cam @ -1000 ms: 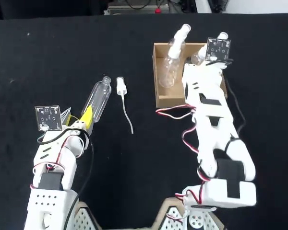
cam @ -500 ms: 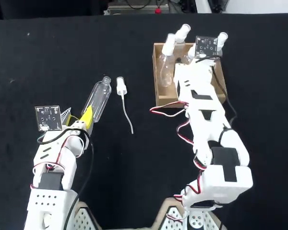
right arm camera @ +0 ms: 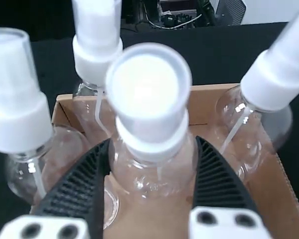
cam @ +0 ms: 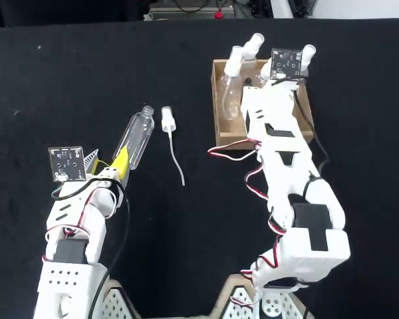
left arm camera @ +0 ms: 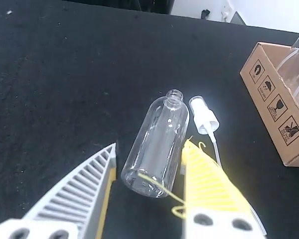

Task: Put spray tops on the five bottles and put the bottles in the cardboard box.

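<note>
- In the high view the right arm [cam: 279, 133] lies over the cardboard box [cam: 217, 100] and covers most of its inside. Three white spray heads poke out past the arm.
- From the right wrist, the bases of the bottles in the box are cut off or lost behind one another, and I cannot tell how they rest on the box floor.
- The right gripper [right arm camera: 152, 144] has its black ribbed fingers [right arm camera: 84, 184] clamped on the shoulders of the held bottle [right arm camera: 150, 119], which stands upright inside the box.
- Three capped bottles surround it, one at each side [right arm camera: 20, 114] [right arm camera: 279, 74] and one behind [right arm camera: 97, 45]. All are clear plastic with white cylindrical tops and thin dip tubes.
- The left gripper [left arm camera: 149, 147] has its jaws apart, astride the base of the open bottle [left arm camera: 159, 144]. One finger is grey and ribbed, the other yellow, and the grey one stands clear of the bottle.
- The open bottle is round, transparent and uncapped. It lies on its side on the table with its neck pointing away from the arm.
- The loose spray top [left arm camera: 204, 115] lies just beside that neck, its thin tube trailing back across the table [cam: 86, 66].
- The box is brown corrugated card with printed handling symbols on its side.
- The table is covered in matt black cloth. Along its far edge are dim cables and equipment, too dark to make out.
</note>
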